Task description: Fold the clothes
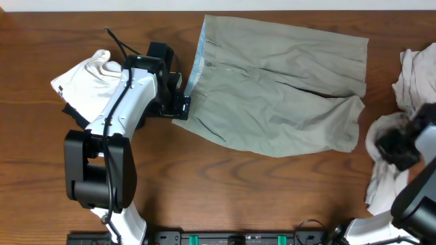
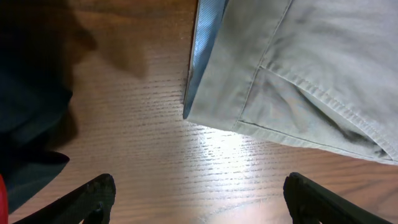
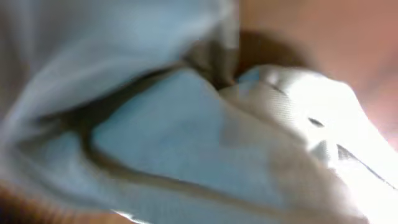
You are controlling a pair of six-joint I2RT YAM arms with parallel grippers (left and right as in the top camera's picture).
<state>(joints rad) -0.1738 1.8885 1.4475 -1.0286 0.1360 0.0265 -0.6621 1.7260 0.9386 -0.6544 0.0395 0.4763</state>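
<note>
The grey-green khaki shorts (image 1: 279, 88) lie spread flat on the table, waistband to the left with its pale blue inner band (image 1: 197, 58) showing. My left gripper (image 1: 181, 104) is open and empty, low over bare wood just off the waistband's near-left corner. In the left wrist view the open fingers (image 2: 199, 184) frame the wood, with the shorts' corner (image 2: 292, 81) just ahead. My right gripper (image 1: 395, 144) is down in the off-white garments (image 1: 385, 170) at the right edge. Blurred pale cloth (image 3: 186, 137) fills the right wrist view and hides the fingers.
A white garment (image 1: 87, 80) lies on a dark one (image 1: 73, 114) at the left, under my left arm; the dark cloth also shows in the left wrist view (image 2: 31, 118). More off-white cloth (image 1: 415, 75) lies at the far right.
</note>
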